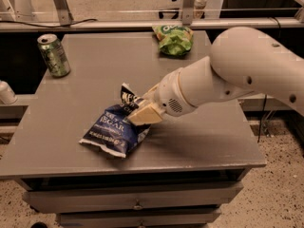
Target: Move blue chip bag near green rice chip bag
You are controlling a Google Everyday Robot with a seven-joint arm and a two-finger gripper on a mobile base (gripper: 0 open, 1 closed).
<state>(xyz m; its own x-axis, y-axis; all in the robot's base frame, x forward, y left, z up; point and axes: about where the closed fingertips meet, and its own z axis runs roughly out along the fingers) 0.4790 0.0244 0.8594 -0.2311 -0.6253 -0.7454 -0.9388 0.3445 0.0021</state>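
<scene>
The blue chip bag (114, 127), dark navy with white lettering, lies crumpled near the front middle of the grey table (95, 75). My gripper (142, 112) reaches in from the right on a thick white arm and sits right over the bag's upper right part. One cream finger (146, 115) rests against the bag. The green rice chip bag (174, 39) lies at the table's back edge, right of centre, well away from the blue bag.
A green soda can (53, 55) stands upright at the table's back left. A metal rail and frame legs (142, 23) run behind the table. Drawers (137, 198) sit below the front edge. My arm (237, 75) covers the table's right side.
</scene>
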